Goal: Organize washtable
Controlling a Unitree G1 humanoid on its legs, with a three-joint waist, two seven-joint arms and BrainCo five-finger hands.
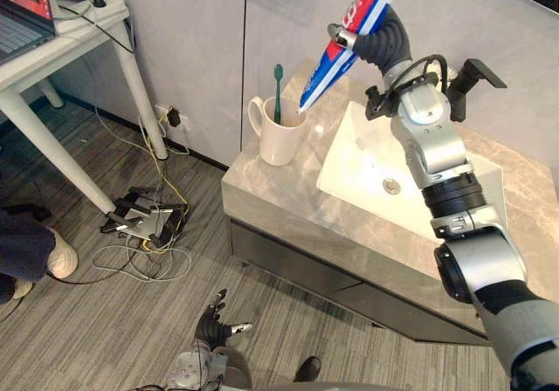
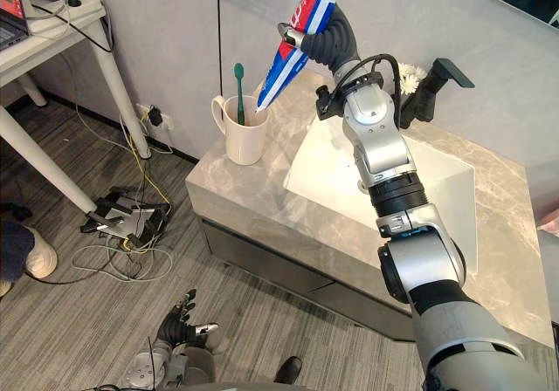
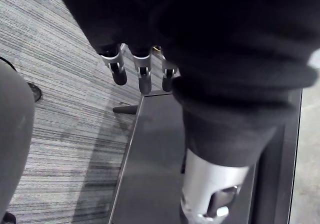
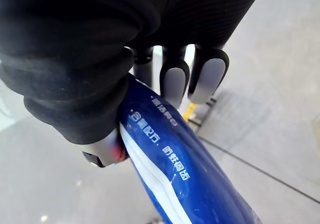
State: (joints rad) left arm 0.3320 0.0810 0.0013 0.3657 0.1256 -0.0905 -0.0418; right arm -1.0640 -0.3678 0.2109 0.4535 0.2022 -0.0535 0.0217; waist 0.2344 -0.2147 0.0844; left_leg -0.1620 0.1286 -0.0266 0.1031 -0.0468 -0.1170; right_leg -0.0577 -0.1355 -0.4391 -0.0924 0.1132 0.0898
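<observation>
Clamped in the right hand (image 1: 380, 40), toothpaste tube (image 1: 336, 55) tilted over the mug (image 1: 279, 142).
Far left, white desk (image 1: 79, 37) on the carpeted floor. Low near the floor, left hand (image 1: 214, 321) with fingers straight and loosely spread, holding nothing. On the washtable (image 1: 279, 208), at its left corner, white mug with a green toothbrush (image 1: 278, 85) upright inside. Above it, tube slanted cap-up, flat end down at the mug's rim, fingers and thumb curled tight round its upper half. Further right, white sink basin (image 1: 358, 173) and black faucet (image 1: 472, 77).
</observation>
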